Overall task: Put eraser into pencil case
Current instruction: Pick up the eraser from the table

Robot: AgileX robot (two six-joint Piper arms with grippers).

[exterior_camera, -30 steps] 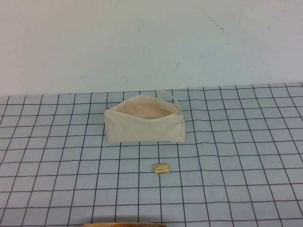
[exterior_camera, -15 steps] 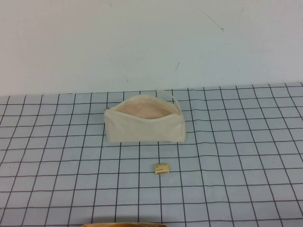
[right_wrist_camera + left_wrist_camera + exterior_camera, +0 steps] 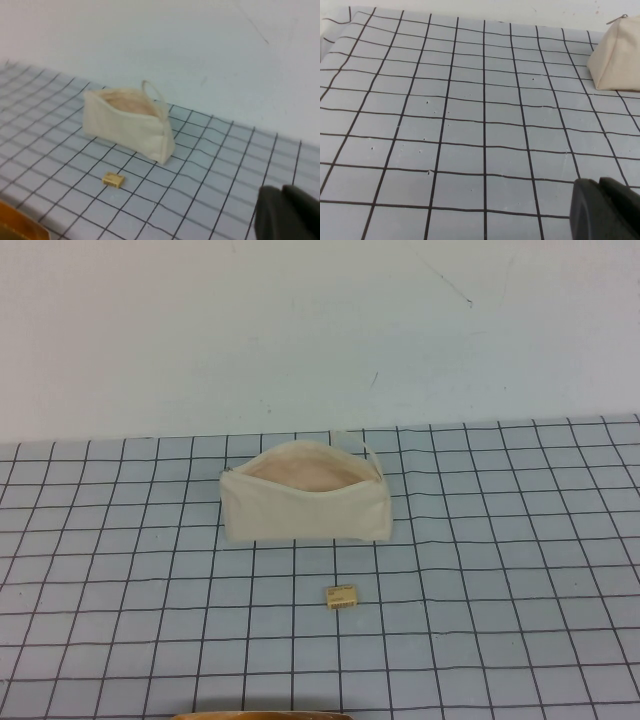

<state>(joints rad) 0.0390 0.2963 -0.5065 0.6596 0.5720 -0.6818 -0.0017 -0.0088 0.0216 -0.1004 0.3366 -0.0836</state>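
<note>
The pencil case [image 3: 305, 492] stood at the centre of the high frame on the grid-lined mat [image 3: 500, 570], zip mouth open upward, pinkish lining visible, its pull loop [image 3: 362, 445] at its upper right corner. The eraser [image 3: 342, 597] lay flat just below it in frame, apart from the pouch, not touching. Neither of my arms appeared in the high view. My left gripper [image 3: 607, 210] showed only as a dark edge at lower right of its wrist frame; my right gripper [image 3: 287, 214] likewise. I could not tell either grip state.
</note>
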